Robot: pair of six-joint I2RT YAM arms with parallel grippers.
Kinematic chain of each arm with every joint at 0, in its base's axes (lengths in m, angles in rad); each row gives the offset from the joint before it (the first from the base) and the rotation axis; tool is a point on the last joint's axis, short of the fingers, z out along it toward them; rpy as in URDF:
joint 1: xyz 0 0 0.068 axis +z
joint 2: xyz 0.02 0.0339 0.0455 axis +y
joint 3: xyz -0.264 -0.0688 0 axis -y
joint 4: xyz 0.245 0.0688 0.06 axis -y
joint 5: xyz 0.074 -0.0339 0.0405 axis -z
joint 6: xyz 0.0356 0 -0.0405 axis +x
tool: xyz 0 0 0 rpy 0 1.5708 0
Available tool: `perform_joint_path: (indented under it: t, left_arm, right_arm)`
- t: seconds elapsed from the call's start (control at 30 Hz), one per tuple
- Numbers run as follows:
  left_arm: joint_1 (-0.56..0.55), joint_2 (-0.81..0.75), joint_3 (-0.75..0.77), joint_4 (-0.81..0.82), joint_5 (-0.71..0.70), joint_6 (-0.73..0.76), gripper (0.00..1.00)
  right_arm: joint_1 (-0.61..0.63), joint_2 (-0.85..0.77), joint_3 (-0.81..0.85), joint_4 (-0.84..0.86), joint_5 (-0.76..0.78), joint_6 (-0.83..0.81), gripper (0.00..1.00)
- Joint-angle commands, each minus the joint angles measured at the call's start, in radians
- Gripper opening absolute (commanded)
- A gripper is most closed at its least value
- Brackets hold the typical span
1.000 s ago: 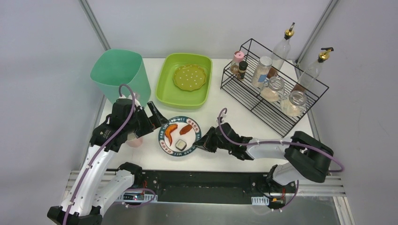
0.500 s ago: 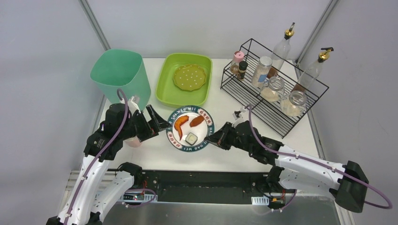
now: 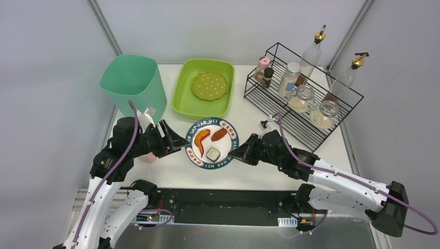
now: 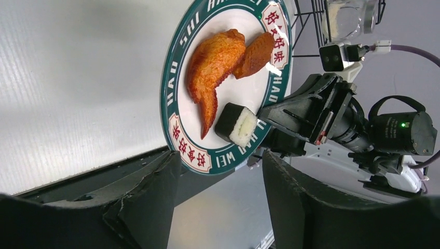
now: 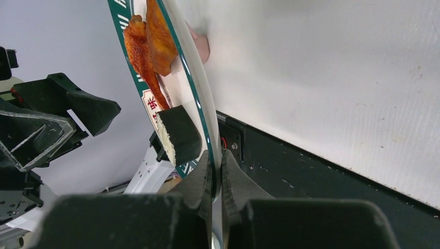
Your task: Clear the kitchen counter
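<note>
The white tabletop fills the middle of the overhead view, with its black rail at the near edge by my two bases. Near its front centre is a round plate with a green lettered rim, carrying a fried chicken wing, a smaller fried piece and a block of sushi. My right tool meets the plate's right edge. From above that grip is hard to read, but the right wrist camera shows both fingers clenched on the rim, one on each face, right beside the sushi. My left tool sits at the plate's left edge. The left wrist camera shows its fingers spread wide, with the plate's rim in the gap between them and not pinched. That same view shows the right tool gripping the far rim. Both wrist views show that the plate is lifted off the tabletop. The overhead view shows the rest. A lime-green tub with a yellow-green dish inside stands behind the plate. A teal bin stands at the back left, and a black wire rack of bottles and jars stands at the back right.
</note>
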Motion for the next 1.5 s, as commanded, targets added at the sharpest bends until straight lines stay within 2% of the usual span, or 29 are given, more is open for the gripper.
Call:
perform_joint_path:
  t: [0.0, 0.4, 0.8, 1.2, 1.37, 1.47]
  left_arm:
    - [-0.002, -0.024, -0.014, 0.032, 0.040, 0.001, 0.60]
    - [-0.002, -0.043, -0.033, 0.046, 0.055, -0.004, 0.54]
    - [-0.002, -0.047, -0.059, 0.091, 0.099, -0.035, 0.35]
    - [-0.002, -0.048, -0.094, 0.158, 0.107, -0.076, 0.33]
    - [-0.002, -0.048, -0.100, 0.188, 0.113, -0.096, 0.26]
    - [-0.002, -0.050, -0.103, 0.196, 0.116, -0.102, 0.13]
  right_arm:
    - [-0.002, -0.054, 0.097, 0.075, -0.048, 0.027, 0.00]
    - [-0.002, -0.080, 0.151, 0.026, -0.079, 0.038, 0.00]
    - [-0.001, -0.049, 0.214, 0.045, -0.134, 0.050, 0.00]
    - [0.005, -0.013, 0.226, 0.099, -0.173, 0.075, 0.00]
    - [0.009, -0.002, 0.228, 0.111, -0.176, 0.076, 0.00]
    - [0.009, -0.005, 0.226, 0.108, -0.164, 0.071, 0.00]
